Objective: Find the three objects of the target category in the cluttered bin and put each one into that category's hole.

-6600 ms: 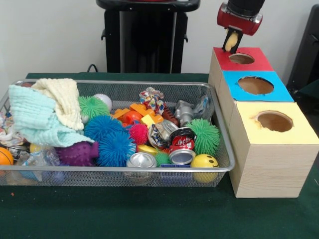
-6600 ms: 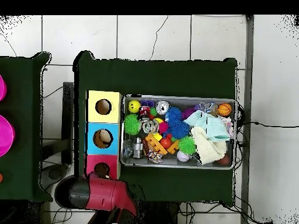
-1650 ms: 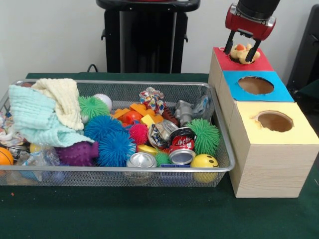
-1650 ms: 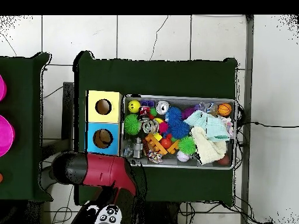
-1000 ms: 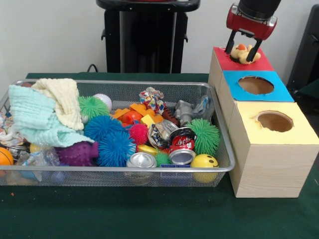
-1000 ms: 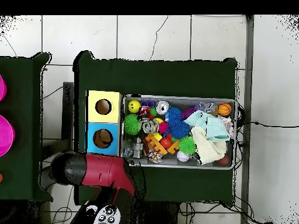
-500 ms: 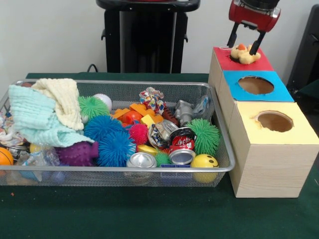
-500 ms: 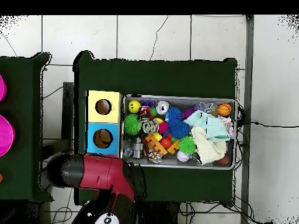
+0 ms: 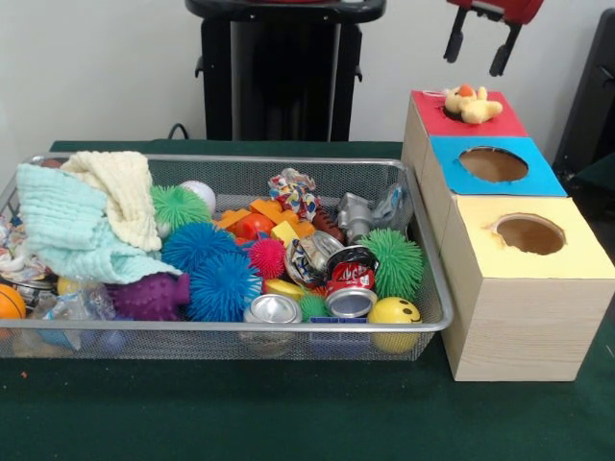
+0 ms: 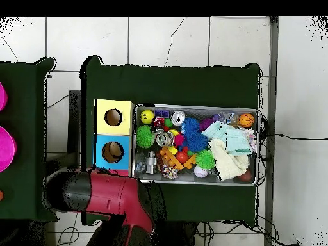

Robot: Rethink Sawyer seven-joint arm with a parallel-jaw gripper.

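In your front view, start at the left with the wire mesh bin [image 9: 428, 317]: a mint and cream pair of folded cloths [image 9: 91, 216] lies heaped at its left end, blue spiky rubber balls [image 9: 213, 274] sit in the middle, and a crushed red drink can [image 9: 351, 280] rests just left of a green spiky ball [image 9: 394, 261].

To the right stands the row of wooden boxes. The yellow-topped box [image 9: 567, 259] is nearest you, the blue-topped box [image 9: 538, 178] is behind it, and the red-topped box [image 9: 504, 120] is farthest.

A small yellow plush duck with an orange beak [image 9: 471, 104] lies across the red box's hole, not dropped in.

Above it hangs the red and black gripper [image 9: 478, 53], its two dark fingers spread apart and empty, clear of the duck.

Your overhead view hides all that: the red arm housing [image 10: 106, 195] covers the red box, so neither duck nor gripper shows.
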